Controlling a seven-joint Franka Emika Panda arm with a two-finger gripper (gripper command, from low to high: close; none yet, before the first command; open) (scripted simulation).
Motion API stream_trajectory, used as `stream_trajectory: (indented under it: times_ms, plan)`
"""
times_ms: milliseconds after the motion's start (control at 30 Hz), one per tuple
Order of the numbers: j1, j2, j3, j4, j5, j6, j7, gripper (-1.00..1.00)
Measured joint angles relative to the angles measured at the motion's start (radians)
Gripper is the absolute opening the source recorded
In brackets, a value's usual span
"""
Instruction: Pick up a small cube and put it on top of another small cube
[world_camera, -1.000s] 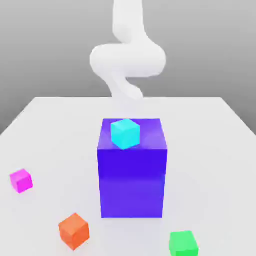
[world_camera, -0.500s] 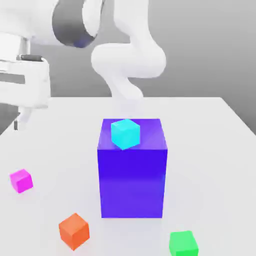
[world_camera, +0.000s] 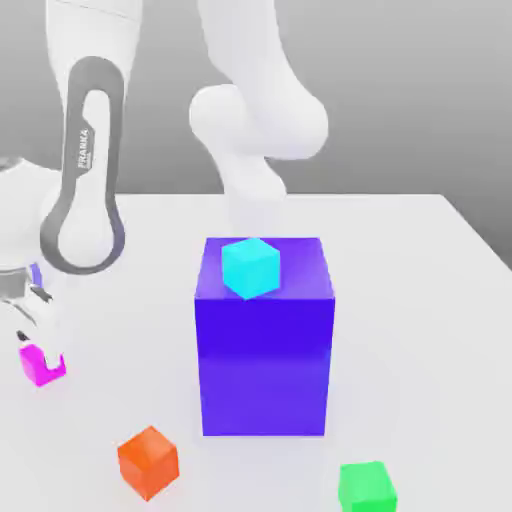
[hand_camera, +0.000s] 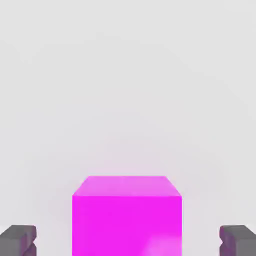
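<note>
Arm swung down; hand (world_camera: 35, 345) straddles magenta cube (world_camera: 42, 366), fingers (hand_camera: 19, 241) apart, not touching; cube top hidden.

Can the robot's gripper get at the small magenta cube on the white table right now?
Probably yes. The gripper is already down at the small magenta cube, one finger on each side with gaps showing and nothing in between. The tall blue block stands well off toward the exterior view's right.

The exterior view looks level-high across the desk (world_camera: 400, 260) toward the arm's base. The hand view sits close above the pink cube (hand_camera: 127, 215), which both views share (world_camera: 43, 364).
</note>
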Motion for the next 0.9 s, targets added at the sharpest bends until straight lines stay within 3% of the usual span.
stream_trajectory:
  times_ms: [200, 400, 900]
  plan:
    - [-0.006, 0.005, 0.006, 0.001, 0.002, 0.003, -0.001, -1.00]
    - [0.095, -0.186, -0.133, -0.045, -0.209, -0.136, 0.161, -1.00]
    - [0.581, -0.183, 0.225, 0.158, -0.385, -0.326, 0.530, -1.00]
